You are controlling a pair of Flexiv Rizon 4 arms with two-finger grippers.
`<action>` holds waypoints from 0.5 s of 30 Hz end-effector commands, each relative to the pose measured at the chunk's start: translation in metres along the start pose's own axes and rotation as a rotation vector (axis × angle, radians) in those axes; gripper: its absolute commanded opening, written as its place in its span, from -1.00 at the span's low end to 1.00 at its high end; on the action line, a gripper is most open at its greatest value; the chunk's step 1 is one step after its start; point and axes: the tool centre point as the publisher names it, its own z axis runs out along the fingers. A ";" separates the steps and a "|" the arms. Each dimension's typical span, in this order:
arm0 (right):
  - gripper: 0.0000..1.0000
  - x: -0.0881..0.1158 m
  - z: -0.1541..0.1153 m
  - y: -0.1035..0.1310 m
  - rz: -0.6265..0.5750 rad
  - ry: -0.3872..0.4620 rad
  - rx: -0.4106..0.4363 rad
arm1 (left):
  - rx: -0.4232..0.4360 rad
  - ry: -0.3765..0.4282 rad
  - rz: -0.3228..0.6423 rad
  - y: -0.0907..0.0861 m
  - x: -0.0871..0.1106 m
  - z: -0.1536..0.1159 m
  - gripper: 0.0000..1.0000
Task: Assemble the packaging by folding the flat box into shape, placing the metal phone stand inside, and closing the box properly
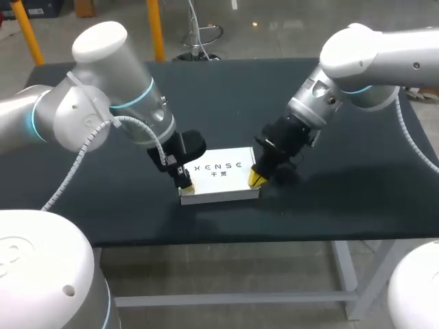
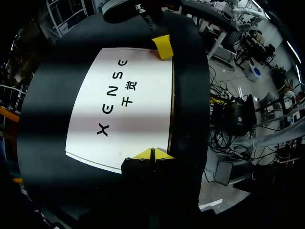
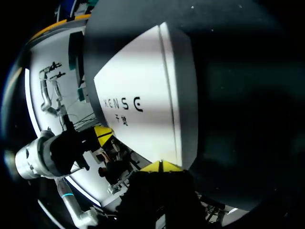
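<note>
A white closed box (image 1: 218,177) with dark lettering lies flat on the black table, near its front edge. My left gripper (image 1: 184,184) is shut, its yellow tips pressing down on the box's left front corner. My right gripper (image 1: 258,178) is shut too, its tips on the box's right front corner. The left wrist view looks along the box lid (image 2: 124,105) from my left gripper (image 2: 152,154) to the other arm's yellow tip (image 2: 162,46) at the far end. In the right wrist view my right gripper (image 3: 162,166) rests at the lid's (image 3: 138,105) edge. The phone stand is not visible.
The black table (image 1: 103,205) spreads wide around the box on every side. Its front edge (image 1: 274,240) runs close below the box. No other loose objects lie on it.
</note>
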 end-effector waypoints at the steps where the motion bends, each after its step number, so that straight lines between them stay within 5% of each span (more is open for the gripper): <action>1: -1.00 -0.004 0.000 0.001 -0.011 0.009 0.000 | 0.002 -0.022 0.008 0.000 0.003 -0.003 -1.00; 8: -1.00 0.009 -0.010 -0.018 -0.078 0.009 -0.064 | 0.002 -0.072 0.035 -0.009 0.008 -0.021 -1.00; 15: -1.00 0.003 -0.004 -0.010 -0.063 0.004 -0.057 | -0.009 -0.060 0.033 -0.011 0.002 -0.012 -1.00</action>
